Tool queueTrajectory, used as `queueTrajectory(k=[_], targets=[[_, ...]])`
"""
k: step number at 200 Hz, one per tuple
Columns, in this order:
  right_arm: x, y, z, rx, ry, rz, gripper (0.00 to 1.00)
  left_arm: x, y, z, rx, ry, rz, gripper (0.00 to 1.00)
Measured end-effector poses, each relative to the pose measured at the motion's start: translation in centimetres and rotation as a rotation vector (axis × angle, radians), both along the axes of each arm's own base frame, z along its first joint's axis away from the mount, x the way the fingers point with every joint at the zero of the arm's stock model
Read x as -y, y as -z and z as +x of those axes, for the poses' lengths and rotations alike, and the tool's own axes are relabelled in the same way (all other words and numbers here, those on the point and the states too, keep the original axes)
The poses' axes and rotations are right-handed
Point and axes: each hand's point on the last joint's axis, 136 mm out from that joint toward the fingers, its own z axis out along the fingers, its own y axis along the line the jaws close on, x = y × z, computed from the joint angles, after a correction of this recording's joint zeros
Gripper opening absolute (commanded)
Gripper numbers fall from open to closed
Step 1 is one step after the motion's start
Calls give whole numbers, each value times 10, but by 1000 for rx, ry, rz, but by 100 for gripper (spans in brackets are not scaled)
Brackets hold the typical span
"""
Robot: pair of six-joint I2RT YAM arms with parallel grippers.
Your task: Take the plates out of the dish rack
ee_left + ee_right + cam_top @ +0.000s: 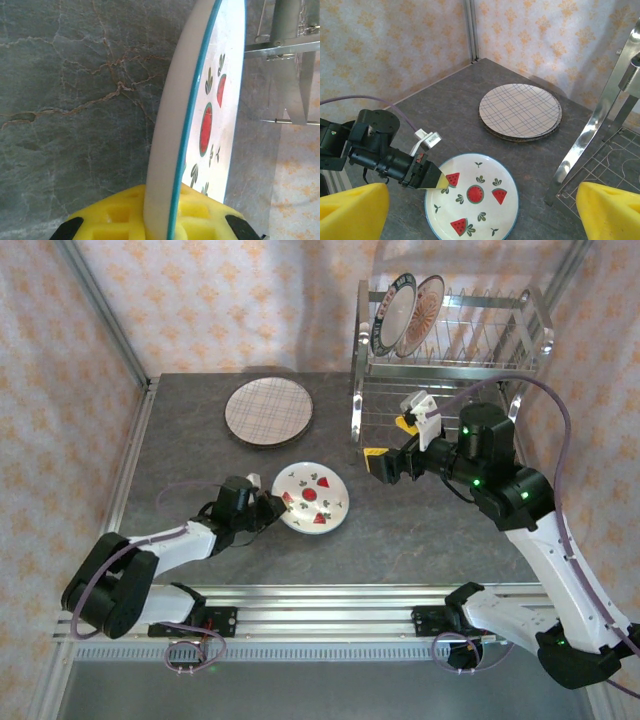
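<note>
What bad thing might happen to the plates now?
The left gripper pinches the fruit plate only at its rim, so the plate might slip or scrape the table. The open right gripper hangs close to the dish rack; a bump might rattle the two plates standing upright at one end of its top tier.

Table [180, 440] lies bare left of the plaid plate [268, 412]; dish rack [440, 365] blocks far right.

Grey veined table [180, 450] here. The fruit-painted plate [312, 499] hangs tilted just above it, its rim pinched in the left gripper [274, 503]. Beyond that gripper, the plaid plate [268, 410] sits on a darker plate [520, 139]. The dish rack [450, 360] stands just past the right gripper [390, 444].
</note>
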Motion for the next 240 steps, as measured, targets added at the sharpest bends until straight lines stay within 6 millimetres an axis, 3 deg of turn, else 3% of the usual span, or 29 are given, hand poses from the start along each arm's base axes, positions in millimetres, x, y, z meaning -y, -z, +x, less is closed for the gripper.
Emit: queueTrajectory(k=[151, 240], targets=[[-1, 1, 1, -7, 0, 0, 96, -14, 16, 11, 1, 6, 53, 0], [-2, 4, 3, -19, 3, -3, 97, -15, 25, 23, -26, 30, 89, 18]])
